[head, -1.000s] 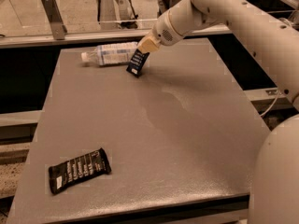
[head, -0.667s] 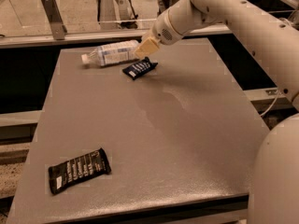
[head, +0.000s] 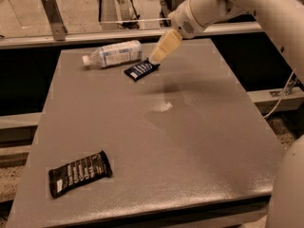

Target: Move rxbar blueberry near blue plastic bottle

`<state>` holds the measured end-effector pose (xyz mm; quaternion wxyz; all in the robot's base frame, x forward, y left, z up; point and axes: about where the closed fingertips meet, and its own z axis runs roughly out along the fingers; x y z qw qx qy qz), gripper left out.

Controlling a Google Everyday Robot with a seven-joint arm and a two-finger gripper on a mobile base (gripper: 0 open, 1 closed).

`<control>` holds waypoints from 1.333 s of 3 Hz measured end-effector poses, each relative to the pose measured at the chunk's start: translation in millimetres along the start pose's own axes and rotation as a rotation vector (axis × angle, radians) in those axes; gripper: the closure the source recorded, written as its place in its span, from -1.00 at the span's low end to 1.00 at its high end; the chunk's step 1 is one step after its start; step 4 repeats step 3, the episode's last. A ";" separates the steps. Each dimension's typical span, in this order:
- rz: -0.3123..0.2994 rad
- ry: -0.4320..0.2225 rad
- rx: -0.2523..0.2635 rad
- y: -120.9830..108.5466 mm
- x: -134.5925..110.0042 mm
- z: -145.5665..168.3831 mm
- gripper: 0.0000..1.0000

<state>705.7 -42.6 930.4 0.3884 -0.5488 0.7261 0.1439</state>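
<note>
The rxbar blueberry (head: 141, 70), a small dark navy wrapper with white text, lies flat on the grey table (head: 190, 141) at the back. The blue plastic bottle (head: 114, 53), clear with a pale label and a white cap, lies on its side just behind and to the left of the bar, a short gap apart. My gripper (head: 156, 57) hangs tilted down-left, its cream tip just above the bar's right end. It is open and holds nothing.
A longer black wrapper bar with white text (head: 79, 173) lies near the front left corner of the table. A metal rail (head: 95, 34) runs behind the table's far edge. My white arm (head: 247, 4) reaches in from the upper right.
The bar stood on end in my gripper one second ago. It has been let go and now lies flat on the table next to the bottle. The gripper has lifted slightly.
</note>
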 end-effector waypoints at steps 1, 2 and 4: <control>-0.004 0.011 -0.018 -13.2 37.2 -42.2 -1.00; 0.017 -0.010 -0.021 -30.1 78.6 -99.6 -1.00; 0.009 -0.024 -0.013 -35.4 77.3 -114.5 -1.00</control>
